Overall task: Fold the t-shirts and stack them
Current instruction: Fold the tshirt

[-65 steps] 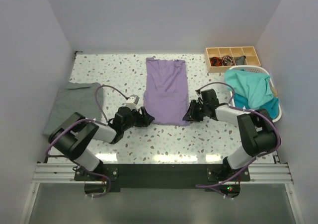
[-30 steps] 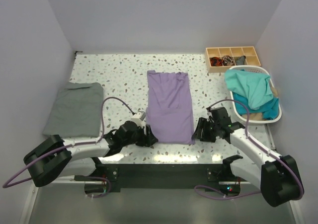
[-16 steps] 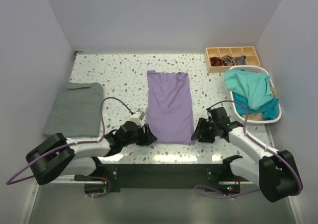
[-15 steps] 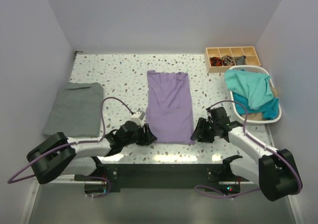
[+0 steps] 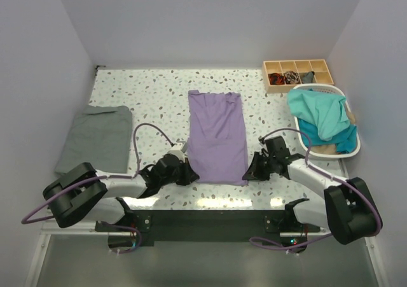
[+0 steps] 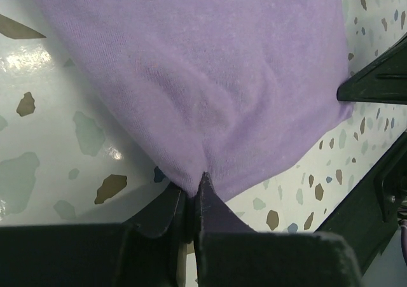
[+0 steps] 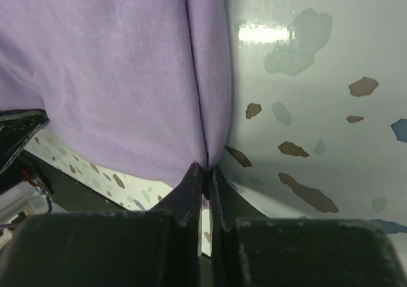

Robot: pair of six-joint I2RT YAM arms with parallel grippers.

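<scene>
A lavender t-shirt [image 5: 217, 134], folded into a long strip, lies in the middle of the table. My left gripper [image 5: 189, 175] is shut on its near left corner [image 6: 191, 172]. At the near right corner [image 7: 206, 153] my right gripper [image 5: 249, 172] is likewise shut on the cloth. A folded grey t-shirt [image 5: 95, 138] rests at the left. Teal t-shirts [image 5: 321, 118] are heaped in the white basket [image 5: 351, 148] at the right.
A wooden compartment tray [image 5: 297, 74] with small items stands at the back right, behind the basket. White walls close in the speckled table [image 5: 152, 96] on the left, back and right. The black base rail [image 5: 210, 220] runs along the near edge.
Both grippers have closed on the lavender shirt's near corners; half a second ago they stood open beside them. The arms pulled the grippers back toward the near edge.
</scene>
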